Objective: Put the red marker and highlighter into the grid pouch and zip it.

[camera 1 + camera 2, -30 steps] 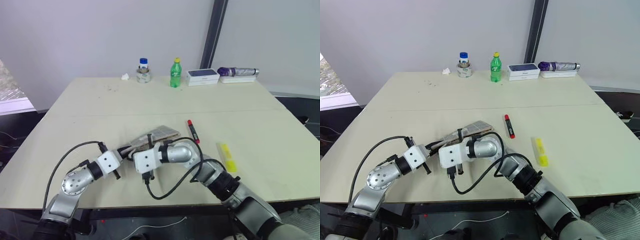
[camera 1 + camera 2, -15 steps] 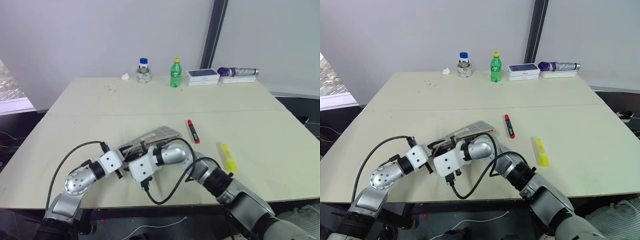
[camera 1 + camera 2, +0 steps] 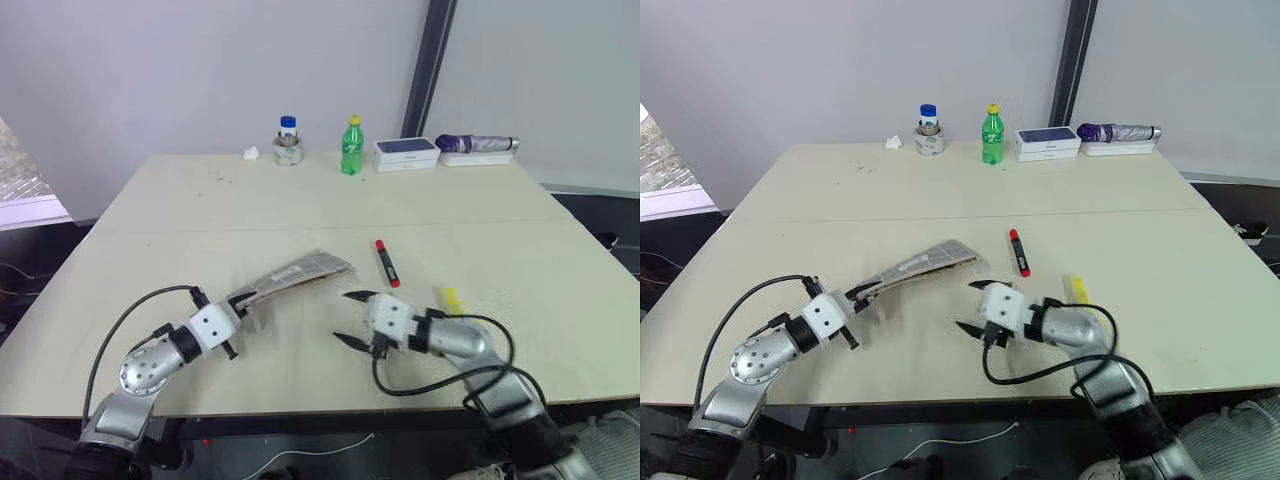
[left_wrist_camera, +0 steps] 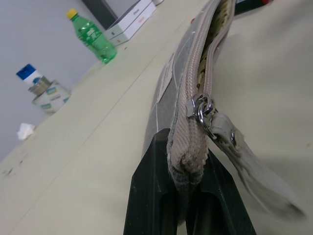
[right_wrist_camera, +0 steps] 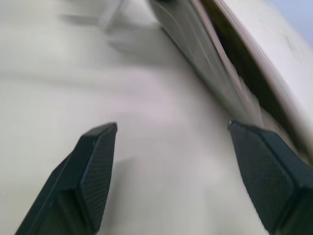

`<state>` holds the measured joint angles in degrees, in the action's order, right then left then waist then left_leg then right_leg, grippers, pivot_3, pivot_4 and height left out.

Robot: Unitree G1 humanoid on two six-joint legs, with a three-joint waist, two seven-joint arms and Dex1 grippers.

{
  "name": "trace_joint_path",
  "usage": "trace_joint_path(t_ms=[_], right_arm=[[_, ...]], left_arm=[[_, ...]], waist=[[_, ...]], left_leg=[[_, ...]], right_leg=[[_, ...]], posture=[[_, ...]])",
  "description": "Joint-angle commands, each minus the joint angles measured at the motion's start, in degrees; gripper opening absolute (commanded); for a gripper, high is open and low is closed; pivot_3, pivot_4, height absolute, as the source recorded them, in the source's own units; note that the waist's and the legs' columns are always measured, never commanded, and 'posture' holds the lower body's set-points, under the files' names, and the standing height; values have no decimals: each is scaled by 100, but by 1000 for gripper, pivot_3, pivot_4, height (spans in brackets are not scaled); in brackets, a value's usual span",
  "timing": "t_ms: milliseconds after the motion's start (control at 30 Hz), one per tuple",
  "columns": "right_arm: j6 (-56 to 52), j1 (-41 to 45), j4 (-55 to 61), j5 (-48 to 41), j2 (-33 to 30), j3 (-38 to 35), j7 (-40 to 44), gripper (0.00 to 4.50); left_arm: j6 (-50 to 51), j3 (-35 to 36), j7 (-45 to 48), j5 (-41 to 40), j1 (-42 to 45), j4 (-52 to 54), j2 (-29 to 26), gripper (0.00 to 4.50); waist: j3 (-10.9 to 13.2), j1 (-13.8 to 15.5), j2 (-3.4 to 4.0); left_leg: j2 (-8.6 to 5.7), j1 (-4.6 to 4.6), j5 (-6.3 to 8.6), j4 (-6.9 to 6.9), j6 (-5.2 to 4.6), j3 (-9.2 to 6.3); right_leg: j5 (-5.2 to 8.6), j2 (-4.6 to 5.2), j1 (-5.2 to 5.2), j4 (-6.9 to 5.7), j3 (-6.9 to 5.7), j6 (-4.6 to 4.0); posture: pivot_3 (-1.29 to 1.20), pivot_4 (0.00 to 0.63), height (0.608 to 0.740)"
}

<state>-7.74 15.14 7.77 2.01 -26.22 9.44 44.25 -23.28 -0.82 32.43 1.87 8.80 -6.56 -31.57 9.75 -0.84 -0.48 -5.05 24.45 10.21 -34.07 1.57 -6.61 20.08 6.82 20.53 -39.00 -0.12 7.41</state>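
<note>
The grid pouch (image 3: 297,271) lies tilted on the table, its near-left end raised, with my left gripper (image 3: 237,303) shut on that end. In the left wrist view the black fingers (image 4: 152,196) pinch the pouch's end (image 4: 188,152); the zipper stands open beyond the metal pull (image 4: 202,109) and its strap. My right gripper (image 3: 347,318) hovers open to the pouch's right, holding nothing; its fingers (image 5: 95,161) face the pouch (image 5: 210,54). The red marker (image 3: 385,262) lies beyond the right gripper. The yellow highlighter (image 3: 449,297) lies to its right, partly behind my right arm.
Along the table's far edge stand a small jar (image 3: 288,142), a green bottle (image 3: 351,146), a white box (image 3: 405,152) and a purple folded umbrella (image 3: 476,144). A crumpled tissue (image 3: 250,153) lies beside the jar. The table's near edge (image 3: 300,400) runs just below both arms.
My right gripper has left the pouch, opened and swung to the right, clear of it. The left gripper keeps its hold on the pouch's end.
</note>
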Motion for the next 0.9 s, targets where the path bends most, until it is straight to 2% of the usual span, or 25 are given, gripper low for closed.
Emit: trace_joint_path(t_ms=[33, 200, 300, 433, 767, 833, 900], right_arm=[[-724, -265, 666, -252, 257, -744, -834, 3730], [-1527, -889, 1378, 27, 769, -1520, -2237, 3730], [-2147, -1067, 1593, 224, 835, -1872, -2784, 3730], [-3051, -1153, 1817, -55, 875, -2331, -2972, 3730], [-4810, -1147, 2071, -1022, 1162, -2870, -2915, 3730], [-4916, -1150, 2063, -1135, 1141, -2915, -2913, 3200], [-4977, -1140, 2016, -1123, 1009, -2887, -2935, 2373]], left_arm=[[-191, 100, -60, -25, 77, -57, -30, 0], [-297, 52, -76, 16, 227, -281, -16, 0], [-408, 49, -139, 91, 307, -424, -20, 0], [-464, -13, -68, 60, 385, -518, 12, 0], [-509, -118, -38, 90, 478, -571, 109, 0], [-501, -113, -40, 86, 471, -563, 124, 0], [-486, -113, -43, 87, 461, -544, 128, 0]], waist=[[0, 9, 0], [0, 22, 0], [0, 27, 0], [0, 17, 1], [-1, 9, 0], [-1, 9, -1], [-1, 7, -1]], left_leg=[[0, 0, 0, 0, 0, -1], [-3, 0, 0, 2, 0, -3], [-4, 0, 0, 1, 0, -3], [-3, 0, 0, 2, 0, -3], [-2, 0, 0, 3, -1, -2], [-2, -1, 0, 2, -1, -3], [-1, -1, 0, 3, -1, -3]], right_leg=[[0, -1, 0, 0, 0, 0], [0, 2, 2, 1, 0, 0], [0, 2, 8, 0, 0, 0], [0, 1, 12, 0, -1, 0], [0, 0, -2, 0, -1, 0], [0, 0, -2, 0, -1, 0], [0, 0, -2, 0, -1, 0]], posture=[[0, 150, 740], [0, 150, 740], [0, 150, 740], [0, 150, 740], [0, 150, 740], [0, 150, 740], [0, 150, 740]])
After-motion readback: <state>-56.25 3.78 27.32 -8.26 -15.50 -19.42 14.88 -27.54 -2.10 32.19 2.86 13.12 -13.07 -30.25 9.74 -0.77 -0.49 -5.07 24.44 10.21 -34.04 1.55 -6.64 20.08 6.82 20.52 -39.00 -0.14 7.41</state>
